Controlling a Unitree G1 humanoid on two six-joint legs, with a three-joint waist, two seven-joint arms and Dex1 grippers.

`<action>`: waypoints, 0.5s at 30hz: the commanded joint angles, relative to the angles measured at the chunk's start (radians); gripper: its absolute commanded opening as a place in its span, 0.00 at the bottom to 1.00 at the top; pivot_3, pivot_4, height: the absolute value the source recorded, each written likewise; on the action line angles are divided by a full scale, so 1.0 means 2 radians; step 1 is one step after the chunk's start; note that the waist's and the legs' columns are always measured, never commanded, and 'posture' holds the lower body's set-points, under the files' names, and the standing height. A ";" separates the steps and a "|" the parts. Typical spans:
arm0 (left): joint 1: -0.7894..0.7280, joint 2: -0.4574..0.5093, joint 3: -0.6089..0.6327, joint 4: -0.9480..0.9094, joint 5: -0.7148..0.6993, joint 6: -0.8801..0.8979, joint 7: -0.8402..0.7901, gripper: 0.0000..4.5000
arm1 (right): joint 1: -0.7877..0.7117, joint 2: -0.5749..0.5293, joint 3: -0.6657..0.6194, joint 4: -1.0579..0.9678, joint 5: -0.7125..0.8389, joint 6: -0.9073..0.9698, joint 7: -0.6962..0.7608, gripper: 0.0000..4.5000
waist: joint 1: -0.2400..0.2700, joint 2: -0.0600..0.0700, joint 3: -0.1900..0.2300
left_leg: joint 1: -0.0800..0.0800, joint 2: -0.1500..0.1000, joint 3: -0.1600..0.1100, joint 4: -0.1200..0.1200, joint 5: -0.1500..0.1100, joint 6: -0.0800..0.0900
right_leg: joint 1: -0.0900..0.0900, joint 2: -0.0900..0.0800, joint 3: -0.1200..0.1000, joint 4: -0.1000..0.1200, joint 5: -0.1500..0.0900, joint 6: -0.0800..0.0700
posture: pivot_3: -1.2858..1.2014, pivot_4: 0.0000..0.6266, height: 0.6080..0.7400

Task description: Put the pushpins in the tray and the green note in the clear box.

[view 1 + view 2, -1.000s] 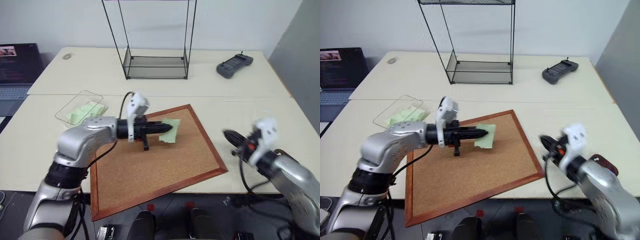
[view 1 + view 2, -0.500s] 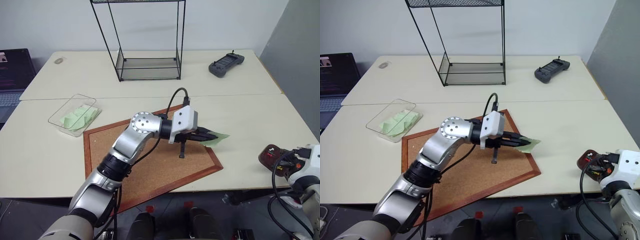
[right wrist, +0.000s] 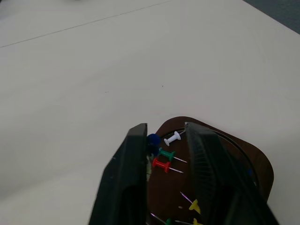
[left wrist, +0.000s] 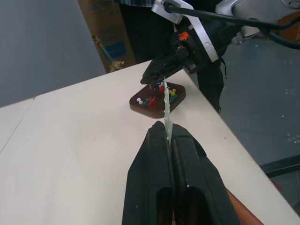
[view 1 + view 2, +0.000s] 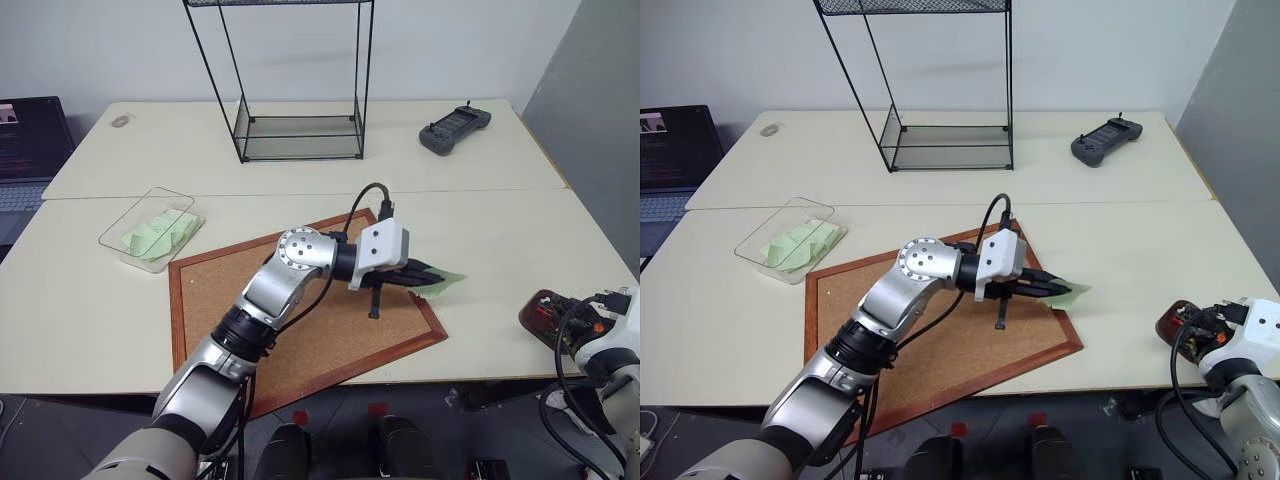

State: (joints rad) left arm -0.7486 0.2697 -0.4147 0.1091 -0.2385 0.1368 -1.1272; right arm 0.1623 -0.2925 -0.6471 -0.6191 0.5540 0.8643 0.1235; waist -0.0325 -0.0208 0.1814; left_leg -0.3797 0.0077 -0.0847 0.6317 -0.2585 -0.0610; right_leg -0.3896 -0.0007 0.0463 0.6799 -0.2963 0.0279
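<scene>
Landmark: the cork board [image 5: 300, 310], lying on the table [image 5: 90, 300].

- Left gripper [image 5: 425, 275] reached out past the board's right corner, fingers pressed together on the green note [image 5: 445, 281]; the note hung edge-on between the pads [image 4: 164, 136].
- Right gripper [image 3: 164, 154] hovered directly above the tray [image 5: 548, 312], well right of the board near the table's front edge. Fingers stood apart, nothing between them.
- Pushpins [image 3: 165, 152] lay in the tray: blue, white, green, red and yellow heads visible. No pins made out on the board itself.
- Clear box [image 5: 150, 228] sat just off the board's left corner, loose green slips inside.

Judgement: the pin half looked finished or close to it. The note half remained: it was held on the far side of the board from the box and had yet to be carried across and released.
</scene>
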 commanded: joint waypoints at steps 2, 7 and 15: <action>0.000 -0.001 0.017 -0.023 -0.006 0.003 0.000 0.00 | -0.008 -0.010 -0.006 -0.002 0.006 -0.008 -0.007 0.61 | 0.000 0.000 0.000 | 0.000 0.000 0.000 0.000 0.000 0.000 | 0.000 0.000 0.000 0.000 0.000 0.000 | 0.52 0.24 1.00; 0.001 -0.001 0.019 -0.029 -0.005 0.009 0.001 0.00 | -0.006 -0.017 -0.001 0.002 -0.006 -0.018 -0.011 0.61 | 0.000 0.000 0.000 | 0.000 0.000 0.000 0.000 0.000 0.000 | 0.000 0.000 0.000 0.000 0.000 0.000 | 0.52 0.24 1.00; 0.011 0.003 0.019 -0.044 -0.006 0.020 0.002 0.00 | 0.018 -0.033 0.019 0.004 -0.041 -0.045 -0.006 0.61 | 0.000 0.000 0.000 | 0.000 0.000 0.000 0.000 0.000 0.000 | 0.000 0.000 0.000 0.000 0.000 0.000 | 0.52 0.24 1.00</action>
State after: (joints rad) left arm -0.7228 0.2749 -0.3988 0.0674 -0.2388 0.1766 -1.1241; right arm 0.1968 -0.3504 -0.6032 -0.5915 0.4819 0.8036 0.1090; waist -0.0326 -0.0200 0.1810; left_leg -0.3796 0.0078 -0.0848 0.6318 -0.2584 -0.0610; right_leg -0.3896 -0.0007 0.0463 0.6803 -0.2961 0.0276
